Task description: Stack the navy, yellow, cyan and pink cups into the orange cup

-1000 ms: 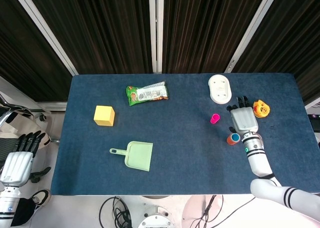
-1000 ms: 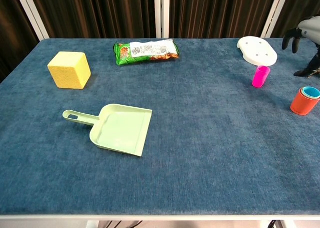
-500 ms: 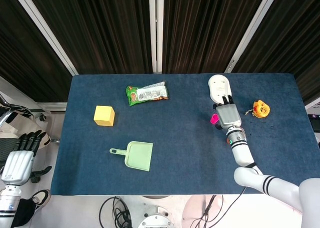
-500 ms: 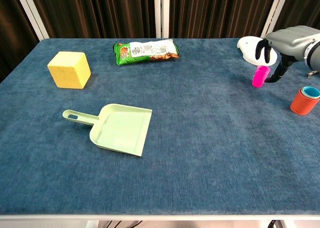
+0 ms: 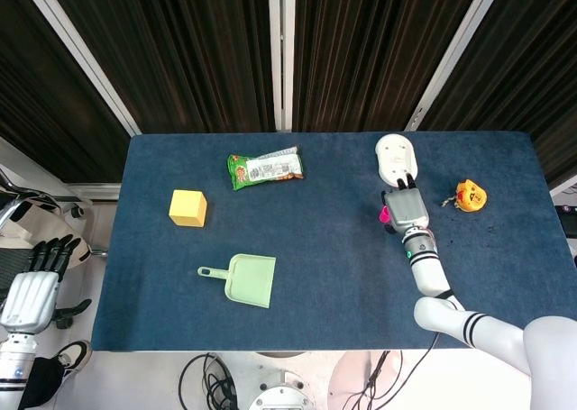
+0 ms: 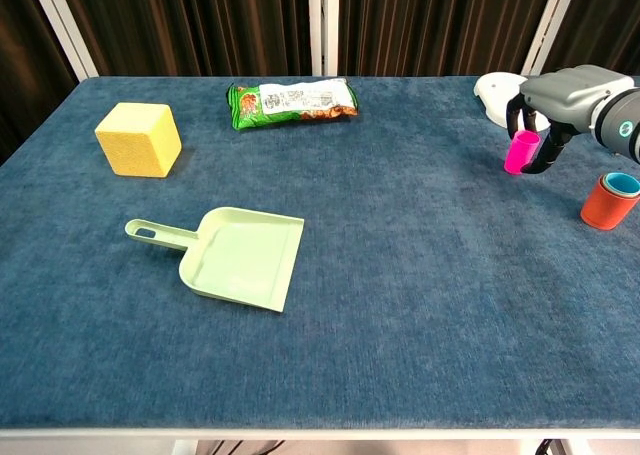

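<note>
Chest view shows the right hand [image 6: 556,100] with fingers curled around the pink cup [image 6: 518,152]. The orange cup [image 6: 606,203] stands near, to the right of the pink cup. The left hand [image 5: 32,284] hangs off the surface [image 6: 420,305], fingers apart and holding nothing.

On the blue desk [image 6: 420,315] lay a green dustpan [image 6: 235,255], a yellow cube [image 6: 139,138], a green snack packet [image 6: 291,101], a white oval dish [image 5: 396,158] and an orange-yellow toy [image 5: 470,195].
</note>
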Tool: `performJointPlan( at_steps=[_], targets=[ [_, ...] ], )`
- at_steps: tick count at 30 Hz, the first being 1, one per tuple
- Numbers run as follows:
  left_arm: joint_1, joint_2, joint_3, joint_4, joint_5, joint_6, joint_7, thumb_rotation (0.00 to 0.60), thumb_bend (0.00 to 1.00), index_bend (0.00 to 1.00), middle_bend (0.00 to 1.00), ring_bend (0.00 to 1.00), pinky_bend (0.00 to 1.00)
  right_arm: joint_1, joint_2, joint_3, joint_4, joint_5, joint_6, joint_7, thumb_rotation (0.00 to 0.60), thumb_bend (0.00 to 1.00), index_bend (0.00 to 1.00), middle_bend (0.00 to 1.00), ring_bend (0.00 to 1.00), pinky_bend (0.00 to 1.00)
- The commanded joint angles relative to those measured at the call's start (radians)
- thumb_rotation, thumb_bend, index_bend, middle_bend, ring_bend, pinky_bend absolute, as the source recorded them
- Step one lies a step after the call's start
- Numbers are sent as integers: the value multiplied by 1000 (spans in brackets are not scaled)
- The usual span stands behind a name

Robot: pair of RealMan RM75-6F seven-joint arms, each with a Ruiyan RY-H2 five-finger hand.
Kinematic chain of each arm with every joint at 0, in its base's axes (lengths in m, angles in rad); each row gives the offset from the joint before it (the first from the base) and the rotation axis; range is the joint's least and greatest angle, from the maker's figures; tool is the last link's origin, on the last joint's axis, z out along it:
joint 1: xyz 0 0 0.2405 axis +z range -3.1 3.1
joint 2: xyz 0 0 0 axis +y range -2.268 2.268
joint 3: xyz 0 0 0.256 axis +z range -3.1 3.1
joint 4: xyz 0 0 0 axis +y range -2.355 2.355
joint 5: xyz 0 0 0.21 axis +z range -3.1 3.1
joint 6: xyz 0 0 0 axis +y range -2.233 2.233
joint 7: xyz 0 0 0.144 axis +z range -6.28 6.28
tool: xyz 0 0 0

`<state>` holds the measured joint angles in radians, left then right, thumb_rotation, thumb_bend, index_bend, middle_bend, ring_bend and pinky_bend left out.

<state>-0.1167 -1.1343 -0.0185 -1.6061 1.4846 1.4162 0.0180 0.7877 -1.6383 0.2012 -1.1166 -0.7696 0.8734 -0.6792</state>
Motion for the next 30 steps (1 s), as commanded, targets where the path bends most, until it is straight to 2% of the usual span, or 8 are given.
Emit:
performJointPlan(
  at_steps=[1,13,18,22,30],
  targets=[
    [-2,-2,2,1,1,-3,3,600,58,84,21,0,12,2,-8,-3,8,2,1,-2,600,122,424,456,137,0],
    [1,6,2,-3,0,0,1,600,59,84,21,0,12,7,-42,0,50,-15,26,11,600,234,587,553,225,0],
    [1,9,2,-4,0,0,-3,600,59,84,21,0,12,4,-34,7,36,-20,37,16,600,242,607,570,241,0],
    [1,11,1,-3,-2,0,-8,600,59,84,21,0,12,-4,14,20,-38,-37,72,24,600,241,608,570,242,0],
    [-2,7,0,-2,2,-1,-9,600,58,84,21,0,12,-55,241,33,-349,2,138,-12,600,241,615,578,242,0]
  ],
)
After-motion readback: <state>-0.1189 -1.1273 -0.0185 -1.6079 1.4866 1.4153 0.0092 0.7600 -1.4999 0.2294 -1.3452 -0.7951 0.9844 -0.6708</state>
